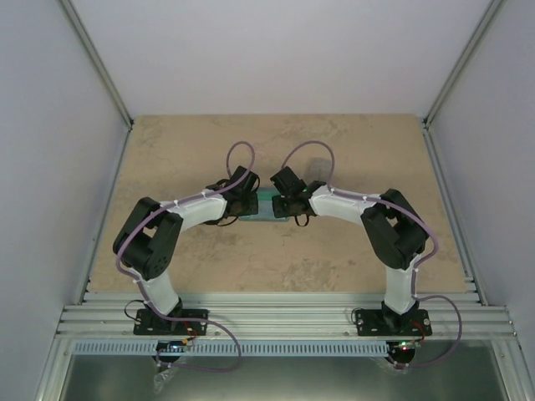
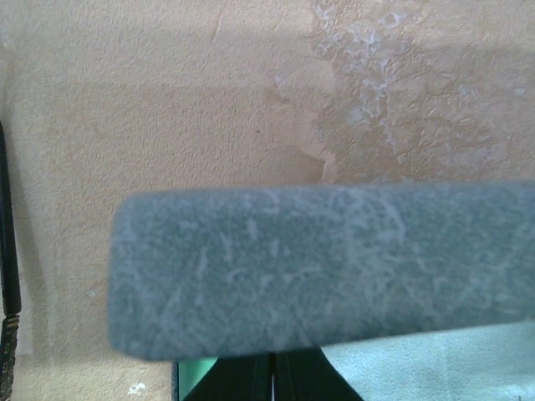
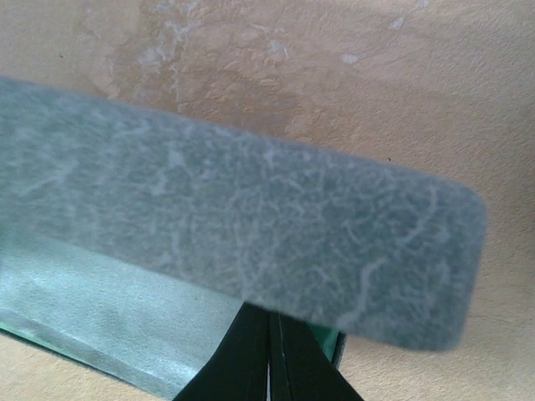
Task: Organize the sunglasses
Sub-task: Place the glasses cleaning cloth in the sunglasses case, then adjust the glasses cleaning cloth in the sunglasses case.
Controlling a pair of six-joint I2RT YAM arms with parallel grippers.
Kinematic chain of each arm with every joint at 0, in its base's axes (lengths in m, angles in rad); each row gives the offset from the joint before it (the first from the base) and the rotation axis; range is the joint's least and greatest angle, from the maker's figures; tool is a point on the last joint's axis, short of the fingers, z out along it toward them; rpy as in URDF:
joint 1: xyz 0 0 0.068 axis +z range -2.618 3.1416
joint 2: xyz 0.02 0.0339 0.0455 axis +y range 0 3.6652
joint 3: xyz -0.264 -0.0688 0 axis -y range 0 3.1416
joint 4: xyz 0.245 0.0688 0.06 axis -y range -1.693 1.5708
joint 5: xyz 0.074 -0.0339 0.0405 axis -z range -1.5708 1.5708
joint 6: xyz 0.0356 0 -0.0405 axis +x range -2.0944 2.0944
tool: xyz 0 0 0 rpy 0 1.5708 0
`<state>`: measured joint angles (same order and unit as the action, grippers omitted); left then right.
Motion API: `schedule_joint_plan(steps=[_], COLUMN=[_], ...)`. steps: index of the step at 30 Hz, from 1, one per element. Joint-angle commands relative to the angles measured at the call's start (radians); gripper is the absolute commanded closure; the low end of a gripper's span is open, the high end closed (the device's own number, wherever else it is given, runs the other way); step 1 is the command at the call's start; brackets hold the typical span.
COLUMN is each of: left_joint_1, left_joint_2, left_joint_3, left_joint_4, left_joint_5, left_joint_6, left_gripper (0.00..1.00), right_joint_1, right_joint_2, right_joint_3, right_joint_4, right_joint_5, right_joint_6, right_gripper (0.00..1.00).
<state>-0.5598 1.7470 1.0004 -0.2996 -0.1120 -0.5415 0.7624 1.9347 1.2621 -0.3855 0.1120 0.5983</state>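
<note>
A blue-grey case [image 1: 267, 207] lies mid-table between both grippers. Its flap fills the left wrist view [image 2: 318, 267] and the right wrist view [image 3: 251, 225], raised above a light blue inner surface [image 3: 100, 309] with a green edge [image 2: 194, 376]. My left gripper [image 1: 254, 200] is shut, its tips [image 2: 278, 357] at the flap's near edge and partly hidden by it. My right gripper [image 1: 282, 203] is shut too, its tips [image 3: 269, 316] at the flap's near edge. An arm of one pair of sunglasses shows; the case interior is hidden.
A thin dark strip [image 2: 7, 251] runs down the left edge of the left wrist view; it is an arm of a pair of sunglasses. The tan table [image 1: 276, 267] has grey walls on three sides and a metal rail [image 1: 284, 313] at the near edge.
</note>
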Motion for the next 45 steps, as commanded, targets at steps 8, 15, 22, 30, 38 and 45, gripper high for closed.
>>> schedule_joint_plan(steps=[8,15,22,30,38,45], left_joint_1=[0.007,0.007,0.006,0.006,0.007,0.007], left_joint_2=[0.022,-0.008,-0.082,-0.080,0.007,0.032], left_joint_3=[0.017,0.034,0.034,-0.001,-0.017,-0.029], left_joint_4=[-0.029,-0.055,-0.071,0.050,0.074,0.031], left_joint_5=[-0.048,-0.058,-0.040,0.137,0.163,0.066], left_joint_6=[0.003,0.006,-0.004,0.001,-0.002,-0.010], left_gripper=[1.00,0.87,0.79,0.87,0.87,0.84], right_joint_1=[-0.005,-0.004,-0.005,-0.005,-0.011,-0.019], right_joint_2=[0.040,0.004,-0.076,-0.036,0.052,0.096], right_joint_3=[0.022,0.024,0.020,0.044,0.070,0.091], right_joint_4=[0.004,-0.020,-0.037,0.014,0.028,0.003], right_joint_5=[-0.004,0.025,0.039,-0.105,-0.164,-0.113], right_joint_6=[-0.016,-0.021,-0.031,-0.062,-0.084,-0.100], right_gripper=[1.00,0.89,0.79,0.81,0.82,0.81])
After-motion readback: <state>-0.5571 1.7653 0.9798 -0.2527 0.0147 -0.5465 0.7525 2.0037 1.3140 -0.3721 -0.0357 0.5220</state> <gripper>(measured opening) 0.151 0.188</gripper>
